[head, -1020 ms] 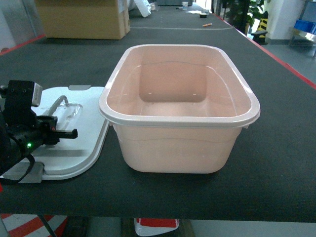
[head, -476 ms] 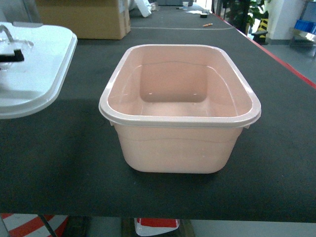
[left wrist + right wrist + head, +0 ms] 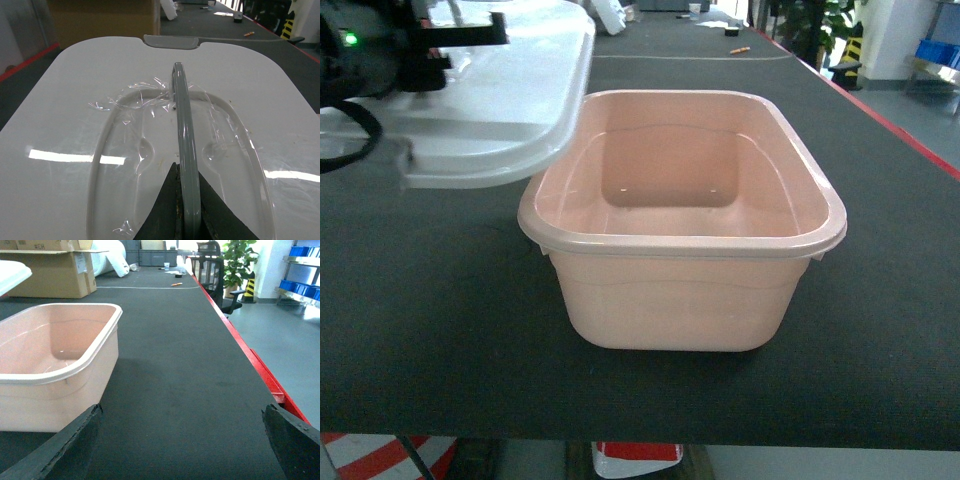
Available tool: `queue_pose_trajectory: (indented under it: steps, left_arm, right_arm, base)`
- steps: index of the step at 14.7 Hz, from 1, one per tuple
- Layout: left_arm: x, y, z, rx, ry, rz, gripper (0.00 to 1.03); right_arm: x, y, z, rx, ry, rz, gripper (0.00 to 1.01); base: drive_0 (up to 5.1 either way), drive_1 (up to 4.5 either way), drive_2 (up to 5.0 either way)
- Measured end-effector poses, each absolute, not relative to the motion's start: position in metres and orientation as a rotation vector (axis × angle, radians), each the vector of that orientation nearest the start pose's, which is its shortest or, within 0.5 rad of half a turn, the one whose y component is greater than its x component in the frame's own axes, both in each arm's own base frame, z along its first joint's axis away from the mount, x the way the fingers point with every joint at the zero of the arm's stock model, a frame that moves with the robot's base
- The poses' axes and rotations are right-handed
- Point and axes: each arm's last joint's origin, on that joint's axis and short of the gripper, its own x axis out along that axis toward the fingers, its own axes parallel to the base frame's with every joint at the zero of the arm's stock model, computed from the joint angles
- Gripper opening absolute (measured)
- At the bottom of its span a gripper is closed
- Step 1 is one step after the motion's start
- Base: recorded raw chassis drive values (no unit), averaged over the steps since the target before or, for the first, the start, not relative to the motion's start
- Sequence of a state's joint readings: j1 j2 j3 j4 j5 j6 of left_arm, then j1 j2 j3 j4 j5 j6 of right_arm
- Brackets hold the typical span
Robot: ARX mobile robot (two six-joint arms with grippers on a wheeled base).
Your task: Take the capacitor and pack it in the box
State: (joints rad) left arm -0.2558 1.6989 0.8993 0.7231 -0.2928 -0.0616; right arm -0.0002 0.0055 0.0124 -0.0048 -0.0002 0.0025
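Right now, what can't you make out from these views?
- Capacitors: none visible; the box looks empty.
- Lid: left part cut by the head view's edge; its underside hidden.
- Left gripper: fingers on the handle, mostly below frame.
- Right gripper: only finger edges show.
- Far table items: too small.

Left gripper [image 3: 186,210] was raised, jaws clamped on the lid handle [image 3: 183,135]; right gripper [image 3: 180,440] stood spread wide, holding nothing
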Motion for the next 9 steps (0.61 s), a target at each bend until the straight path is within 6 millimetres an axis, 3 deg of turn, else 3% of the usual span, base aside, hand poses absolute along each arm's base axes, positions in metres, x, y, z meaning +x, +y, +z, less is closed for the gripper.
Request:
queue_pose_trajectory:
  steps: [4,7,9]
  left_arm:
    - [0.346,-0.165,0.238,-0.056,0.049,-0.014,0.02]
    - [0.344,-0.229,0.222,-0.047,0.097,-0.064,0.02]
    - [0.348,-0.25,0.215,-0.057,0.1,-0.047,0.02]
  right_arm:
    - [0.097,0.0,0.167,0.002,-0.002,0.0,0.98]
    - [0.097,0.0,0.167,0.002,-0.002,0.0,0.98]
    - [0.097,0.0,0.167,0.002,-0.002,0.0,0.98]
  base:
    - [0.0,0.0,0.0]
    - [0.0,0.0,0.0]
    - [0.0,0.0,0.0]
